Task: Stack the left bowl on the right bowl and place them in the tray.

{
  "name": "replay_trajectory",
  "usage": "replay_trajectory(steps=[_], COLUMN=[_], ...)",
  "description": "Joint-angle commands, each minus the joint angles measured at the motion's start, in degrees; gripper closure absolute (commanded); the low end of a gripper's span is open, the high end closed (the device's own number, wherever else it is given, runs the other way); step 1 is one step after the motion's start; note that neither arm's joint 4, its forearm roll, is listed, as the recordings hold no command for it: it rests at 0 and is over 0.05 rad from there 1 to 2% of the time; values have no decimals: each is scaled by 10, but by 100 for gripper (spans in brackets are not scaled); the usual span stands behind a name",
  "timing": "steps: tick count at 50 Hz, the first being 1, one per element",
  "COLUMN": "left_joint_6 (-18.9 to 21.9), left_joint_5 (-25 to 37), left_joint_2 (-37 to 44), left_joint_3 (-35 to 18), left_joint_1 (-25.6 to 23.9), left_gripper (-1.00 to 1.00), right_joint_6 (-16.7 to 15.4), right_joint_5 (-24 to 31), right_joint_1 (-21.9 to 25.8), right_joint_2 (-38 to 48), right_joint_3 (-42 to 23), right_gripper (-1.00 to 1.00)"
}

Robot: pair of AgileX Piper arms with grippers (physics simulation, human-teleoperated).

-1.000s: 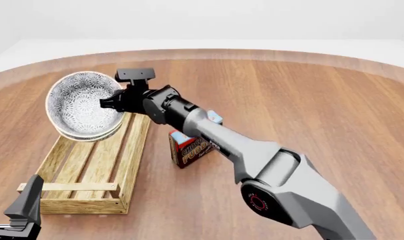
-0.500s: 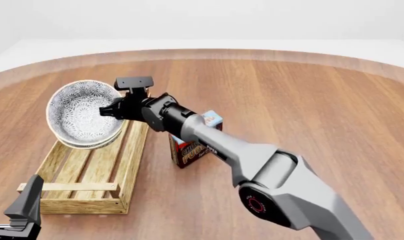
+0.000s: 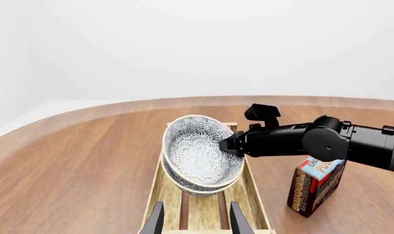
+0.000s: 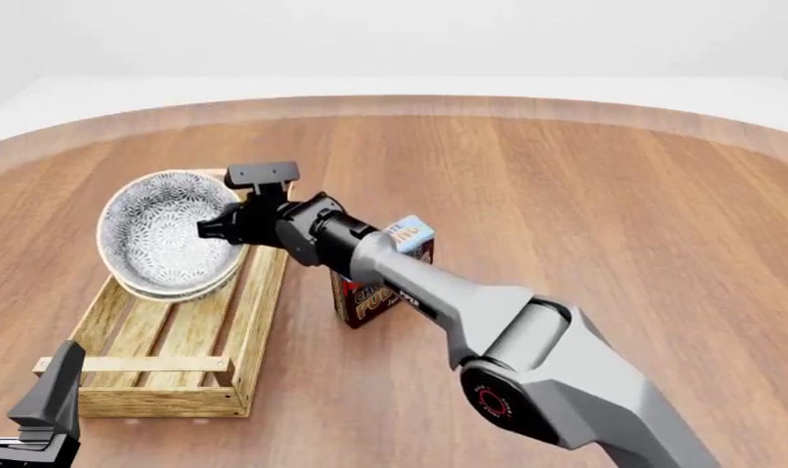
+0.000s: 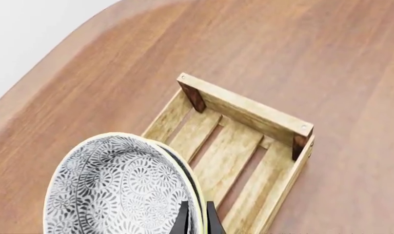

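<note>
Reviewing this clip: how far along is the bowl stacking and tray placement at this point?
Stacking looks done: the two patterned bowls sit nested, one inside the other. In hand: the right gripper pinches their rim and holds them tilted over the far end of the tray. Left: lower them onto the slats and release; whether they already touch the tray cannot be told. The left gripper is open and idle.

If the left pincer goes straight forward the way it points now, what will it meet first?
Probably the tray: the left pincer points along it, with the stacked bowls further on, held by the right pincer. Depth is unclear.
</note>
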Motion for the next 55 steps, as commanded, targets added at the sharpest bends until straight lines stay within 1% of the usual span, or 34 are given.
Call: replay_trajectory(steps=[1,19,34,35,55], left_joint_6=[0,0,0,0,0], left_joint_5=[0,0,0,0,0], left_joint_2=[0,0,0,0,0], left_joint_3=[0,0,0,0,0], left_joint_1=[0,0,0,0,0], left_gripper=[-100,-100,-100,-100,-100], right_joint_6=[7,8,-3,-4,-4], right_joint_5=[-14,-12,3,4,-2], right_joint_1=[1,5,11,10,17], right_joint_2=[-7,4,23,24,16], right_joint_3=[10,10,-10,-11,1], right_gripper=[100,100,100,-100,-100])
